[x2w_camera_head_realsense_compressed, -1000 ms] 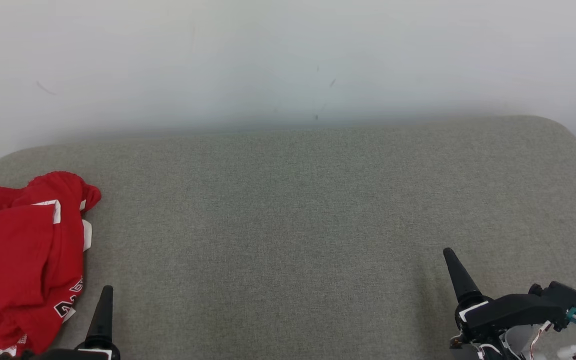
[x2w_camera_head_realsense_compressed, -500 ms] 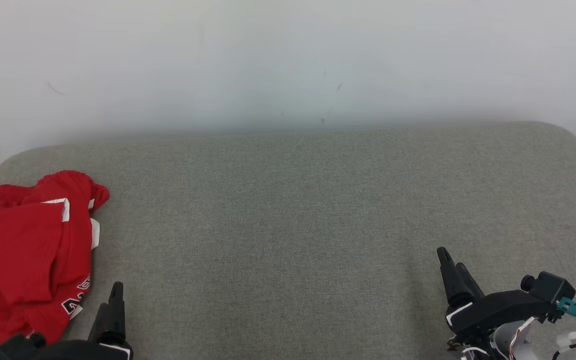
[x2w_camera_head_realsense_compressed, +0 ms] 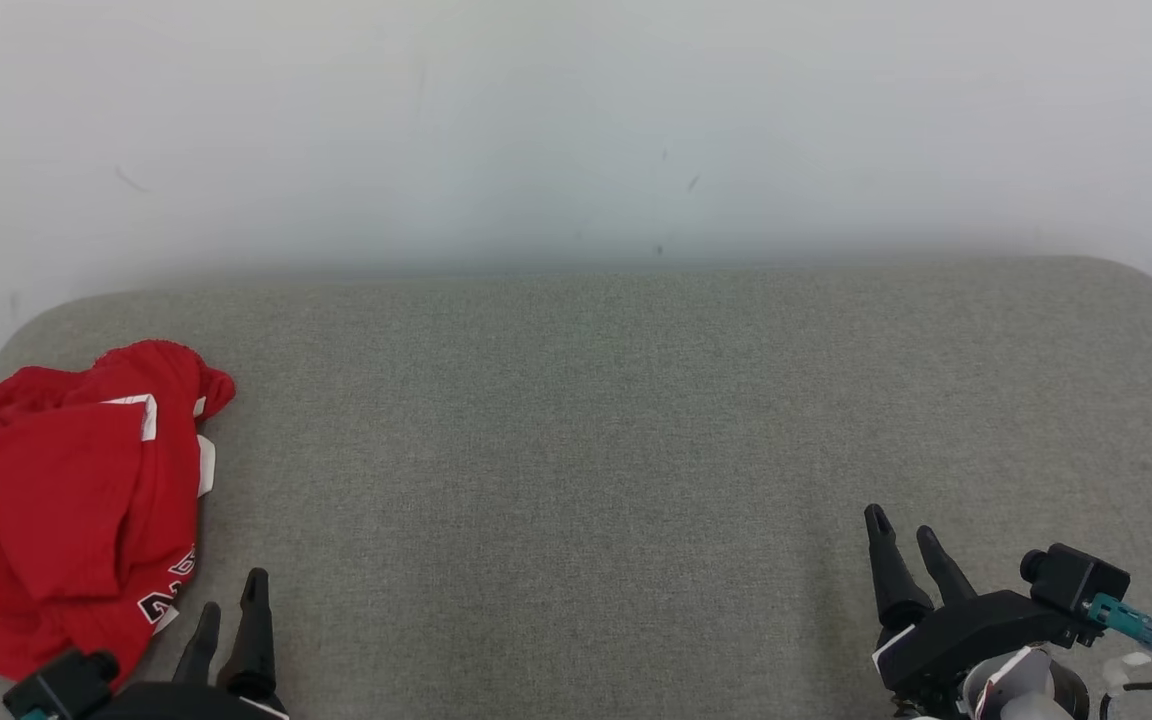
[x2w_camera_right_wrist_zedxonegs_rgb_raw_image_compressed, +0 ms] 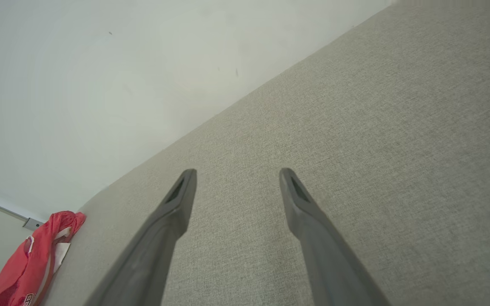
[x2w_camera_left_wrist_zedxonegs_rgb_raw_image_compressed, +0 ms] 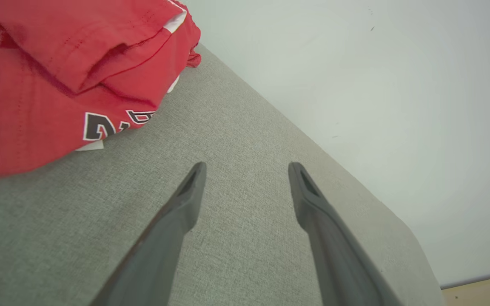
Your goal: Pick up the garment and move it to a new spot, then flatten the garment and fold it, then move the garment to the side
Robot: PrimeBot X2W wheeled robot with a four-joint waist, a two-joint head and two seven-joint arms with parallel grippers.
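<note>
Gaping wide, left claw and right claw hold nothing.
</note>
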